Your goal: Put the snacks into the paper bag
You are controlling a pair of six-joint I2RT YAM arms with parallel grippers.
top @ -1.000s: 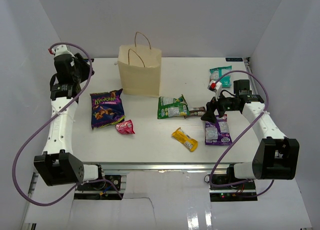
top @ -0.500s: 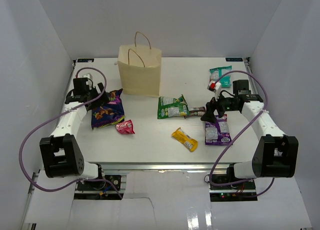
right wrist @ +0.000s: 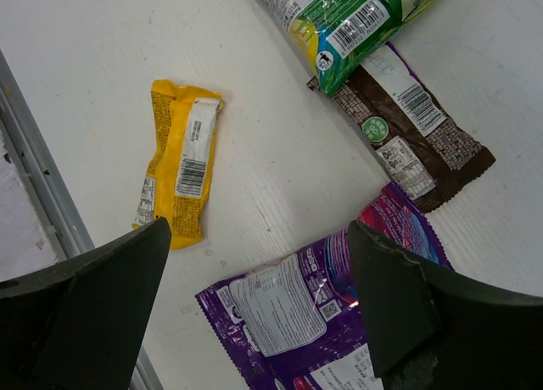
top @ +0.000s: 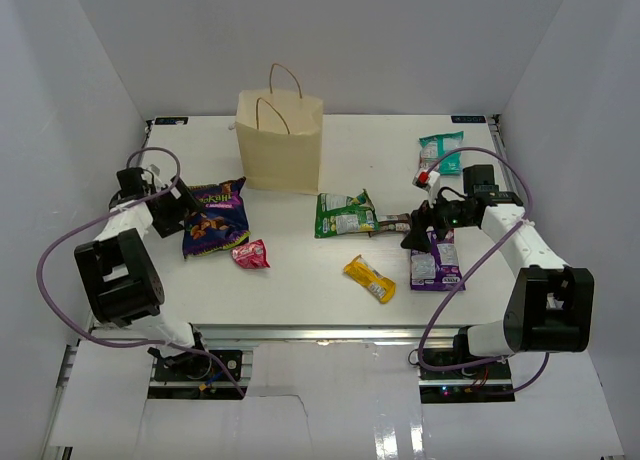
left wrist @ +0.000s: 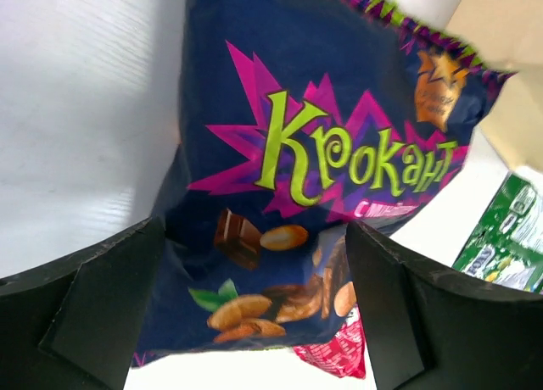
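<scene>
Paper bag [top: 280,140]: stands upright on the tabletop [top: 320,300], past the far end of the chip bag from the left jaws and well apart from the right jaws.
Krokant chip bag [left wrist: 314,195]: dark purple, lies flat with its near end between the left jaws.
Left jaws: spread wide, one on each side of the chip bag, holding nothing.
Small red packet [top: 251,253]: just beside the chip bag's near corner, close to the left jaws.
Purple pouch [right wrist: 322,314]: lies flat under the right jaws, label side up.
Right jaws: spread wide above the purple pouch, holding nothing.
Yellow bar [right wrist: 178,174]: just ahead of one right jaw.
Brown bar [right wrist: 407,136]: just ahead of the other right jaw, touching the green pouch.
Green pouch [right wrist: 356,17]: farther ahead of the right jaws.
Teal pouch [top: 441,150]: behind the right jaws, past the arm's wrist.
</scene>
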